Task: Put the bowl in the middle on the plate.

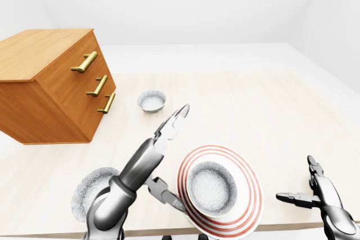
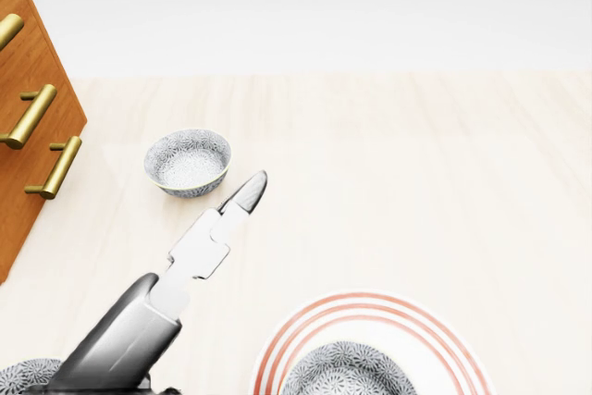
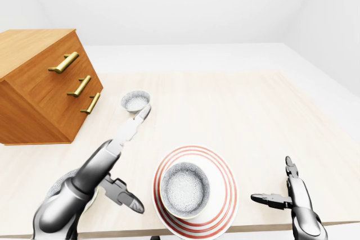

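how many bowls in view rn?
3. One bowl sits on the plate, bottom centre of the left-eye view. A second bowl is beside the chest of drawers. A third bowl is lower left, partly hidden by the left arm.

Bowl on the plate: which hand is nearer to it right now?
Left. In the left-eye view the left hand hangs open just left of the bowl, one finger by the plate; the right hand, open, sits well right of the plate.
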Robot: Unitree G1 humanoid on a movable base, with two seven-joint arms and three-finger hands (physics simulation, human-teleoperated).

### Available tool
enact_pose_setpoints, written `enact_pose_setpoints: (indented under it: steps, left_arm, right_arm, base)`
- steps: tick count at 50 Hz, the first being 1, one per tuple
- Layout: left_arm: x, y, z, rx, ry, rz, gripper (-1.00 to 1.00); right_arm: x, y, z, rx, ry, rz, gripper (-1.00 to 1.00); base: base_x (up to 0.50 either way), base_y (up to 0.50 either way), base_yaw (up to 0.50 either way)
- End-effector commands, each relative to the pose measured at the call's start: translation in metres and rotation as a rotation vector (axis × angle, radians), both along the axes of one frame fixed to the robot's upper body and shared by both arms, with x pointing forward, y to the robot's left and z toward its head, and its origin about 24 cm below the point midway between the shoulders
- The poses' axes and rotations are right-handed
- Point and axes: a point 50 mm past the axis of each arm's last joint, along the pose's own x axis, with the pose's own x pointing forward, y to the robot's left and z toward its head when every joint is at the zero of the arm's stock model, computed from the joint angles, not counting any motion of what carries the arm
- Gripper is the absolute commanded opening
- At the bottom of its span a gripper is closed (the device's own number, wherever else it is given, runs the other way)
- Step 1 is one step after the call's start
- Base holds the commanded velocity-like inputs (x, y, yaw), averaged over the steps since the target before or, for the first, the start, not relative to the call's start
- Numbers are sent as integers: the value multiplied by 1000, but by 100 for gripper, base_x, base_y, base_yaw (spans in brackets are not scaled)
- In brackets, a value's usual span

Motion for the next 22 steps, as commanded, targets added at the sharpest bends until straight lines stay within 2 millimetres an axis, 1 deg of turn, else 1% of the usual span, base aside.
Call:
enact_pose_setpoints:
  steps: [1,4,6,8,10,12,13,15,16,17,20,21,22]
  left_arm:
    - [10,49,47,-129,-173,117,100]
    - [15,60,53,-157,-204,162,100]
    - [15,62,55,-155,-214,171,100]
    - [17,68,56,-182,-225,209,100]
    - [16,73,63,-235,-258,216,100]
    - [15,82,73,-337,-312,230,100]
    - [20,89,72,-402,-303,241,100]
    - [30,97,65,-426,-256,280,100]
    - [31,108,72,-539,-285,285,100]
    - [33,113,72,-583,-281,289,100]
    - [44,132,66,-728,-241,370,100]
    - [51,145,59,-840,-204,424,100]
    - [59,150,47,-873,-144,466,100]
  right_arm:
    - [-19,3,-33,79,140,-33,100]
    - [-19,3,-33,77,139,-32,100]
    - [-19,3,-33,76,139,-32,100]
    - [-19,4,-31,75,134,-30,100]
    - [-19,4,-29,73,123,-25,100]
    - [-19,4,-29,73,124,-25,100]
    - [-19,4,-30,75,127,-27,100]
    - [-19,3,-32,78,134,-31,100]
    - [-20,3,-31,77,134,-31,100]
    - [-19,3,-31,76,133,-30,100]
    - [-19,3,-32,77,138,-33,100]
    - [-20,3,-33,78,140,-34,100]
    - [-20,3,-33,78,141,-34,100]
  base:
    - [0,-1,0]
    - [0,0,0]
    - [0,0,0]
    - [0,0,0]
    - [0,0,0]
    - [0,0,0]
    - [0,0,0]
    - [1,0,0]
    - [0,-1,0]
    - [0,0,0]
    - [0,0,0]
    - [0,0,1]
    - [0,0,0]
